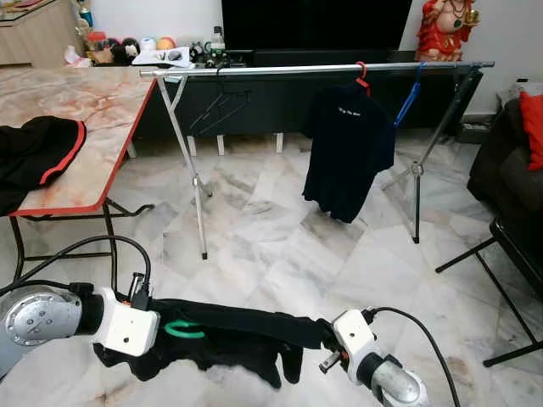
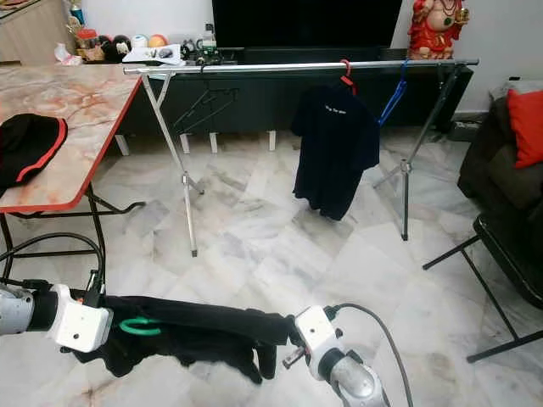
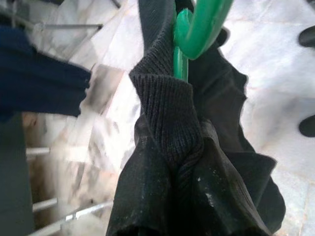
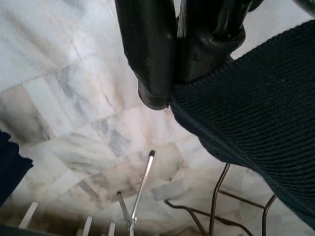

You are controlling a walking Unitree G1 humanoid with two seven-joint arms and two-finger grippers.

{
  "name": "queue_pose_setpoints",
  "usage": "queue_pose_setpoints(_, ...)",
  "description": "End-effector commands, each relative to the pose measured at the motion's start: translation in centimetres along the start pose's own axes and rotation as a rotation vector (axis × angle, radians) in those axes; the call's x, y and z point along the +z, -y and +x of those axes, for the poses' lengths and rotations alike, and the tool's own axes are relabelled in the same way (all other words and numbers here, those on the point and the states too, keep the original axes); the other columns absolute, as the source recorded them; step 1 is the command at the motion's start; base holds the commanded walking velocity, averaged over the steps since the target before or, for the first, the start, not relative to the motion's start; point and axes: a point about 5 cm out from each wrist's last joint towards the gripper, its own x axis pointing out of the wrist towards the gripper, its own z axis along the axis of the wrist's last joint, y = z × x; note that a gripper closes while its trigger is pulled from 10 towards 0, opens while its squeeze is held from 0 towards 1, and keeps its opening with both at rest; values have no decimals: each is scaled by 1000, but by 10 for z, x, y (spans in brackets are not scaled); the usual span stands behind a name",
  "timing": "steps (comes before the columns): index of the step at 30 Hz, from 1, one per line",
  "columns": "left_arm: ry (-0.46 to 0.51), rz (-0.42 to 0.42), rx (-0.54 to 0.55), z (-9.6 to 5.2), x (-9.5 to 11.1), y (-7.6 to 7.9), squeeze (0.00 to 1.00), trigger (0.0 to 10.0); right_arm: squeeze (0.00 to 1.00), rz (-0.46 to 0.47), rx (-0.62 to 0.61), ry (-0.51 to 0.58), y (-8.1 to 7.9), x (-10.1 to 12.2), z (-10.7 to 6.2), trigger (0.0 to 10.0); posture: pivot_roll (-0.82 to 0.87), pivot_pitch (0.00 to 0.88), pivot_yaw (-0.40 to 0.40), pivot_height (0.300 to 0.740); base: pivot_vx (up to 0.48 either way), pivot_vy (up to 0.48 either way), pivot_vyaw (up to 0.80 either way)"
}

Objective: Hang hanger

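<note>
The green hanger [image 1: 183,329], carrying a black garment [image 1: 222,337], is held crosswise between the left gripper [image 1: 166,326] and right gripper [image 1: 317,332], both apparently pinching cloth, with the rail [image 1: 314,69] well ahead and above.

A clothes rack [image 1: 314,69] stands across the floor [image 1: 271,246] ahead, in front of a low cabinet [image 1: 280,93]. On its rail hang, from left to right, bare wire hangers [image 1: 219,108], a shirt [image 1: 349,148] and one more empty hanger [image 1: 409,97] (near the right-hand legs). A table [image 1: 76,127] stands to the left, with a garment [image 1: 34,153] lying on it. A sofa [image 1: 509,170] sits at the right. Nearest the robot, a garment on a hanger [image 1: 184,329] spans between the left gripper [image 1: 157,326] and the right gripper [image 1: 316,335].
</note>
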Motion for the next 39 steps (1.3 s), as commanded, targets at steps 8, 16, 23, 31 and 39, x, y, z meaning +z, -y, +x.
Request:
queue_pose_setpoints(8, 21, 243, -150, -6, 1, 13, 0, 10000, 0, 32, -61, -57, 12, -14, -12, 0, 84, 101, 7, 740, 0, 0, 0)
queue_pose_setpoints(16, 179, 210, 44, 5, 18, -4, 0, 10000, 0, 20, -37, -88, 7, -21, -14, 0, 87, 97, 10, 740, 0, 0, 0)
queue_pose_setpoints(23, 216, 177, 83, 7, 22, -5, 0, 10000, 0, 30, -40, -111, 5, -25, -16, 0, 90, 92, 11, 740, 0, 0, 0)
queue_pose_setpoints(31, 228, 115, 54, 18, 23, 5, 0, 10000, 1000, 53, -22, -116, 3, -24, -12, 10000, 85, 85, 14, 740, 0, 0, 0)
queue_pose_setpoints(39, 249, 55, 29, 27, 28, 13, 0, 10000, 1000, 42, 25, -117, 3, -21, -11, 10000, 83, 92, 12, 740, 0, 0, 0)
